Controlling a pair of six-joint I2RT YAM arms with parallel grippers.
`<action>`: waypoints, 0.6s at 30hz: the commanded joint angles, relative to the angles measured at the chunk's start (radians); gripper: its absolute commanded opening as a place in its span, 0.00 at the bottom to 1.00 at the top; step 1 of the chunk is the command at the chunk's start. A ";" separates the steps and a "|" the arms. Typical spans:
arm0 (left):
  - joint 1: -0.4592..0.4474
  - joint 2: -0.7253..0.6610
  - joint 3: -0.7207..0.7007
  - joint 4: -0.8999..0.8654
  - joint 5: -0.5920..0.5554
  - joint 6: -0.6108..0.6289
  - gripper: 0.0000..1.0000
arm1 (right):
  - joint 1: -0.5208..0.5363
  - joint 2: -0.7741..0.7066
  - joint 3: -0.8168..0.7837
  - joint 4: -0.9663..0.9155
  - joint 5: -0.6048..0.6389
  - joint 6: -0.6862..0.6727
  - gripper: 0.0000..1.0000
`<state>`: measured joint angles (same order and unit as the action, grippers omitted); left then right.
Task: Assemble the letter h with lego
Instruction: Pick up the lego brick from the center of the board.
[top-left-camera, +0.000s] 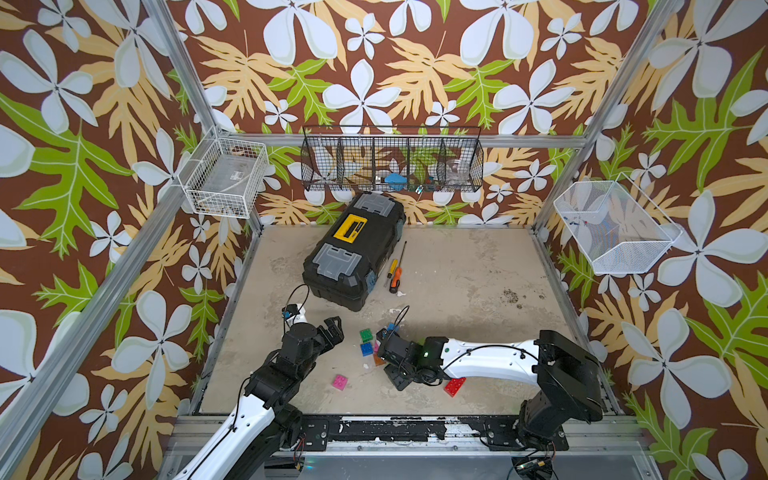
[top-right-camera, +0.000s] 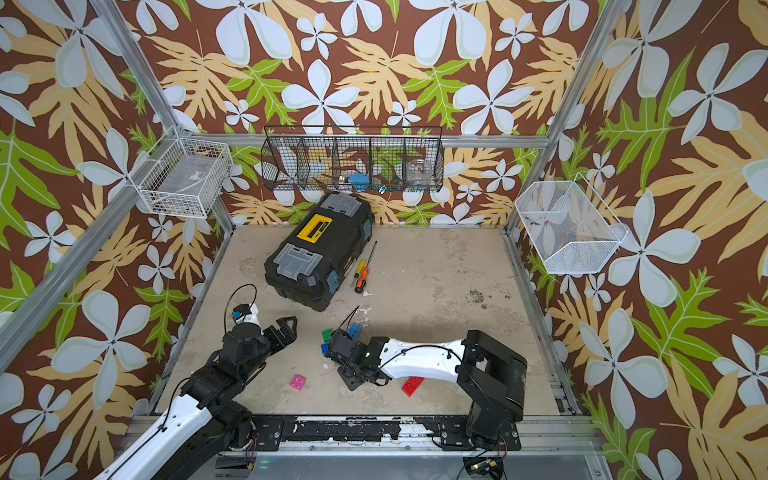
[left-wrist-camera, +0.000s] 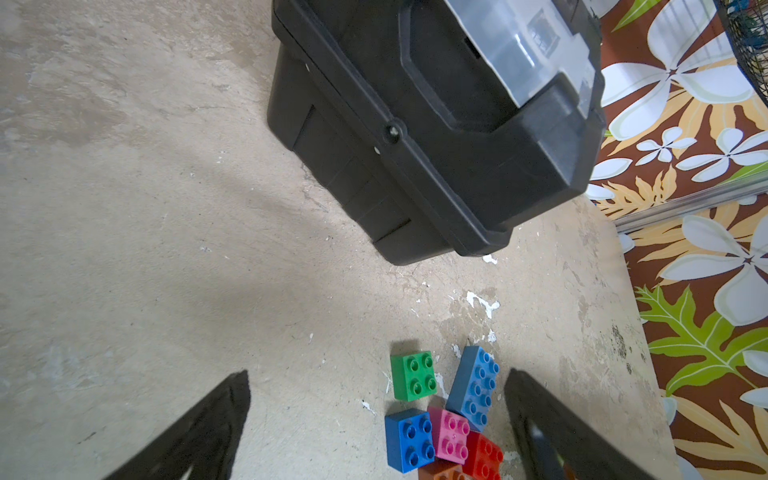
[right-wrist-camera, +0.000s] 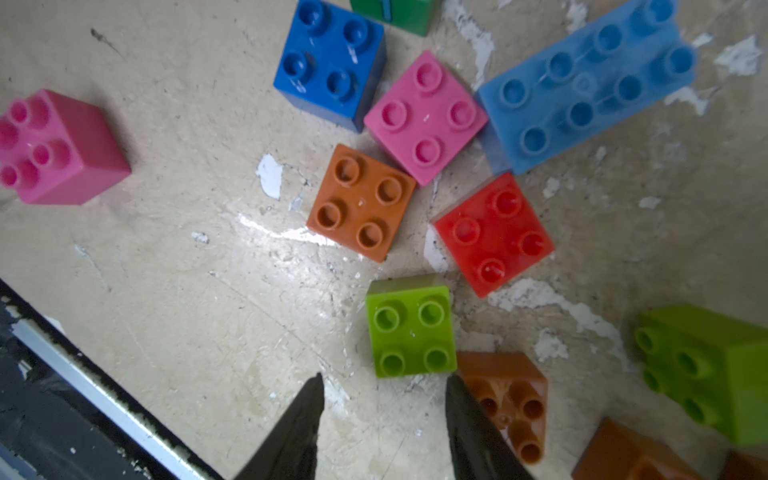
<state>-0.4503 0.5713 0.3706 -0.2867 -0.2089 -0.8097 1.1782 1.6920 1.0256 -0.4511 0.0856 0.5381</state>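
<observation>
Lego bricks (top-left-camera: 366, 348) lie loose on the scuffed worktop (top-left-camera: 478, 266) near its front rail (top-left-camera: 374, 432), under the right jaws, parted and empty. The left jaws gape wide, empty. Beyond, open worktop lies rightward; a toolbox (top-left-camera: 353, 249) stands toward the back wall.

This is a robotics lab test cell. An aluminium frame (top-left-camera: 193, 83) boxes in a worn, paint-chipped table (top-left-camera: 457, 270), and printed flower-and-leaf panels (top-left-camera: 415, 75) serve as walls on three sides. The left arm (top-left-camera: 249, 419) and the right arm (top-left-camera: 490, 357) are mounted on a metal rail (top-left-camera: 395, 432) along the table's near edge. A black wire basket (top-left-camera: 392, 160) and two white wire baskets (top-left-camera: 226, 178) hang above the far edge and the sides. A black toolbox (top-left-camera: 353, 245) lies near the far edge, with screwdrivers (top-left-camera: 395, 280) just beside it.
</observation>
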 joint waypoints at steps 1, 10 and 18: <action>0.000 0.001 0.002 0.010 -0.008 -0.004 1.00 | 0.001 0.017 0.001 -0.024 0.027 0.001 0.54; 0.000 0.007 -0.004 0.021 -0.001 -0.002 1.00 | 0.000 0.081 0.034 0.001 0.062 -0.051 0.56; -0.002 0.008 -0.005 0.026 0.008 0.000 1.00 | -0.004 0.141 0.097 0.005 0.052 -0.092 0.44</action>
<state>-0.4503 0.5789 0.3653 -0.2787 -0.2050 -0.8135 1.1736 1.8275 1.1118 -0.4400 0.1303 0.4652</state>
